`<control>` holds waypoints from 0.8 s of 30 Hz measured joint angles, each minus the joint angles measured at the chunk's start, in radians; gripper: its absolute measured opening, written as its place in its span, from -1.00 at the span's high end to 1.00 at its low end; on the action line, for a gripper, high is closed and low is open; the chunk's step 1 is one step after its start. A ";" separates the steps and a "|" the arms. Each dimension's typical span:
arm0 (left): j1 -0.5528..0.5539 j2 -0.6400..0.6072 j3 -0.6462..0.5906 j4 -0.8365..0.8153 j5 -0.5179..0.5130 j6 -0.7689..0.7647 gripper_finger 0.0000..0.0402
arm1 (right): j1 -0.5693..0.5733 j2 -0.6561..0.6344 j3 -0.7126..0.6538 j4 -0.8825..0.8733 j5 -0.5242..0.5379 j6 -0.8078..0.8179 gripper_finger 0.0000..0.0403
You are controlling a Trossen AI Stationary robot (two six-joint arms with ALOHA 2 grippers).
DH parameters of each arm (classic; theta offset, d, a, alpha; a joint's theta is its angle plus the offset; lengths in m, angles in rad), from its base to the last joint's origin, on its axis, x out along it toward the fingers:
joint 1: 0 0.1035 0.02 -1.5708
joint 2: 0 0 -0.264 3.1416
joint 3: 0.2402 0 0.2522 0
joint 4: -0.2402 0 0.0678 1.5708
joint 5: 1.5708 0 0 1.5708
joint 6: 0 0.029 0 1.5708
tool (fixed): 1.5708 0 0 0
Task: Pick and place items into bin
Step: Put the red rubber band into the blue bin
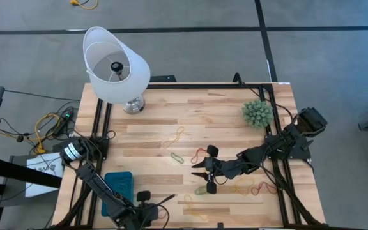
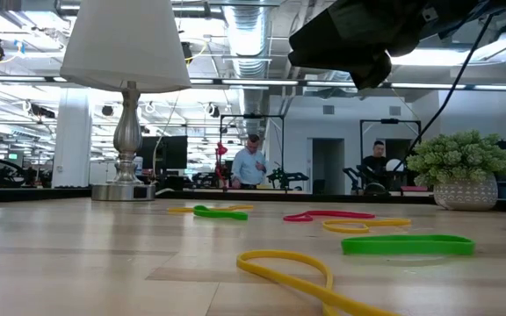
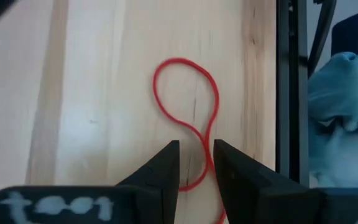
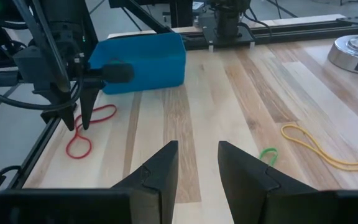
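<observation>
My left gripper [image 3: 196,168] hangs over the table's near edge [image 1: 147,206], beside the teal bin [image 1: 119,184]. It points down, open by a narrow gap. Its fingers straddle the waist of a red rubber band [image 3: 185,93] that lies flat in a figure-eight on the wood. The right wrist view also shows this left gripper [image 4: 79,124] over the red band [image 4: 82,134], in front of the bin [image 4: 142,62]. My right gripper [image 1: 197,172] hovers mid-table, open and empty [image 4: 196,168], and points toward the bin.
Loose bands lie scattered: yellow [image 1: 176,135], green [image 1: 177,156], red [image 1: 200,153], green [image 1: 201,190], orange [image 1: 245,188], yellow [image 1: 197,211]. A white lamp [image 1: 117,67] stands at the far left and a spiky green plant [image 1: 257,113] at the far right. People stand in the room beyond.
</observation>
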 joint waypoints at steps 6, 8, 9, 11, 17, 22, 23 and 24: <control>0.001 0.030 0.000 0.029 0.003 -0.001 0.57 | 0.000 0.000 0.000 -0.002 0.000 0.000 0.47; 0.000 0.053 0.002 0.056 0.008 0.000 0.57 | 0.000 0.000 0.000 -0.004 0.000 0.000 0.47; 0.001 0.060 0.002 0.072 0.012 0.005 0.57 | 0.000 0.000 0.000 -0.007 0.000 0.000 0.47; 0.001 0.068 0.004 0.080 0.010 0.006 0.57 | 0.000 0.000 -0.001 -0.007 0.000 0.000 0.47; 0.001 0.068 0.005 0.029 0.037 -0.009 0.73 | 0.000 0.000 -0.001 -0.013 0.000 0.000 0.47; -0.006 0.053 0.005 -0.009 0.033 0.001 0.96 | 0.000 0.000 -0.001 -0.014 0.000 0.000 0.47; -0.008 0.042 0.004 -0.014 0.026 0.012 0.97 | 0.000 0.000 -0.001 -0.014 0.000 0.000 0.47; -0.011 0.028 0.008 -0.033 0.027 0.027 0.98 | 0.000 0.000 -0.001 -0.014 0.000 0.000 0.47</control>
